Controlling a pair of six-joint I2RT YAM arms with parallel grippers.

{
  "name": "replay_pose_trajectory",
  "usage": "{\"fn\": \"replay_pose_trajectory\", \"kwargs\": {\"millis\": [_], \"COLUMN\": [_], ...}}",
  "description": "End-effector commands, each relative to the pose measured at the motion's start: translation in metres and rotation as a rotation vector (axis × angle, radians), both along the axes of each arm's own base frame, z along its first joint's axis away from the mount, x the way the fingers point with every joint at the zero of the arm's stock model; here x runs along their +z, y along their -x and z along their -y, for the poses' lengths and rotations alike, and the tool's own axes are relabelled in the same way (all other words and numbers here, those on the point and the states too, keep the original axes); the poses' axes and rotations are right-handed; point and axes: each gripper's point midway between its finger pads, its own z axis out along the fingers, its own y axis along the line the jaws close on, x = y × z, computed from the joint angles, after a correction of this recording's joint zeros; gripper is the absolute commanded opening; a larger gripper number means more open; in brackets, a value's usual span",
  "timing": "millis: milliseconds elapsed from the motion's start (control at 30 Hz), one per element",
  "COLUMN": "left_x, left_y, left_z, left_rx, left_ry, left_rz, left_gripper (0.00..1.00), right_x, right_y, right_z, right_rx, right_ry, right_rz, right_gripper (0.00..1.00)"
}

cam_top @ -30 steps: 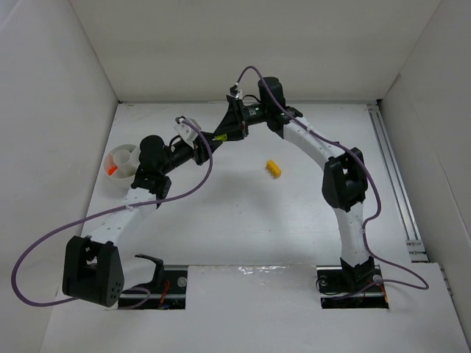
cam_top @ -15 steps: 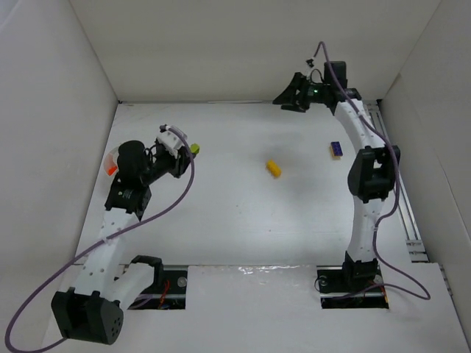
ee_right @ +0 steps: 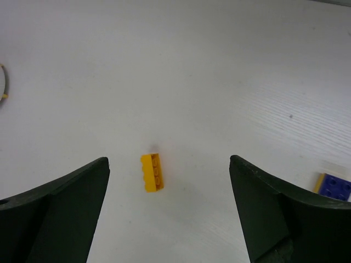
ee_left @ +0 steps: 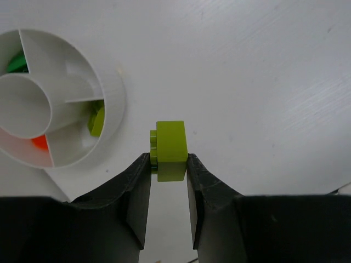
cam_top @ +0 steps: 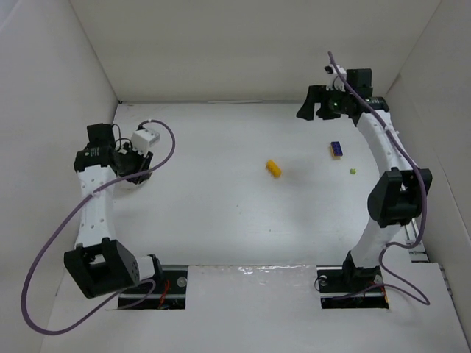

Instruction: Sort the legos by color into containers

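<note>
Item 1. White bowl [ee_left: 112, 104]: round, divided into compartments around a central hub. It is seen just left of the left claw's tips, not touching them. A green brick [ee_left: 19, 61], a lime piece [ee_left: 97, 119] and an orange-red piece [ee_left: 38, 143] are held in separate compartments.

Item 2. Left claw [ee_left: 169, 164]: its fingers are pinched on a lime brick [ee_left: 170, 143], which is gripped by its two sides, outside the bowl's rim and over the table [cam_top: 221, 206].

Item 3. Yellow brick [ee_right: 153, 172]: it is laid flat on the table, framed between the right claw's fingers and nearer the left one, untouched.

Item 4. Right claw [ee_right: 168, 160]: its fingers are spread wide and nothing is held.

Item 5. Purple-blue brick [ee_right: 334, 186]: it is found on the table beyond the right claw's right finger, partly cut off at the view's edge.

Item 6. Small lime speck [cam_top: 352, 171]: it is noted near the purple-blue brick in the top view.
</note>
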Motion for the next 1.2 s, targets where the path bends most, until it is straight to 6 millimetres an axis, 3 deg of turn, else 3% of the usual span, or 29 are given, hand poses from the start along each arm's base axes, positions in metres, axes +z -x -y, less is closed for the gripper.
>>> {"fn": "replay_pose_trajectory", "kwargs": {"millis": [0, 33, 167, 433, 767, 900, 1167], "left_x": [0.000, -0.001, -0.001, 0.002, -0.009, -0.003, -0.015], "left_y": [0.029, 0.029, 0.019, -0.009, -0.037, -0.052, -0.057], "left_z": [-0.025, -0.036, -0.074, -0.107, -0.122, -0.123, -0.120], "left_rx": [-0.152, -0.137, -0.114, -0.111, -0.216, -0.254, -0.295], "left_ry": [-0.125, -0.144, -0.265, -0.424, -0.531, -0.525, -0.474], "left_rz": [-0.100, -0.113, -0.112, -0.045, 0.014, 0.031, -0.016], "left_gripper": [0.00, 0.00, 0.00, 0.02, 0.02, 0.02, 0.02], "right_x": [0.025, 0.019, 0.028, 0.020, 0.017, 0.016, 0.014], "right_y": [-0.002, 0.000, -0.003, -0.003, -0.006, -0.005, -0.006], "right_z": [0.031, 0.032, 0.034, 0.020, 0.017, 0.014, 0.014], "right_rx": [0.007, 0.014, 0.021, -0.004, -0.002, 0.000, 0.000], "right_ry": [-0.064, -0.079, -0.089, 0.012, 0.017, 0.023, 0.023], "right_rz": [0.045, 0.018, 0.045, 0.059, 0.050, 0.050, 0.040], "right_gripper": [0.95, 0.95, 0.94, 0.99, 0.99, 0.99, 0.99]}}
